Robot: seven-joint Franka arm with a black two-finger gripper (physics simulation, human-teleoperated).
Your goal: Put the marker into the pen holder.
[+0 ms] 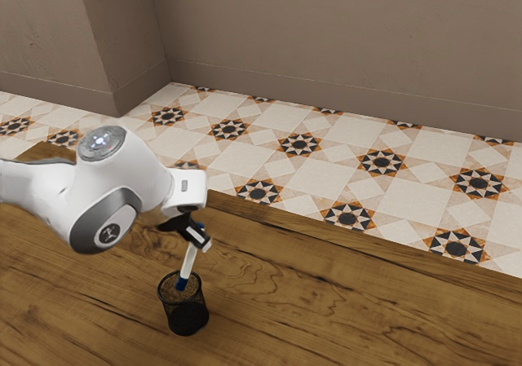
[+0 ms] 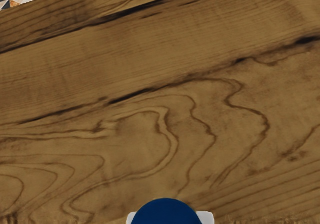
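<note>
The black two-finger end effector grips a tilted white marker with blue ends; its lower end seems just within the mouth of the round black mesh pen holder, upright on the brown wooden tabletop.

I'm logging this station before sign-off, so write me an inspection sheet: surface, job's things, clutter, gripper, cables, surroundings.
Surface: wooden table, dark cracks and swirling grain.
Job's things: white marker with blue ends, tilted, lower end at the mouth of the upright black pen holder; whether it touches inside, cannot tell.
Clutter: nothing seen.
Gripper: black gripper, shut on the marker above the holder.
Cables: nothing seen.
Surroundings: star-patterned tile floor, brownish walls.
</note>
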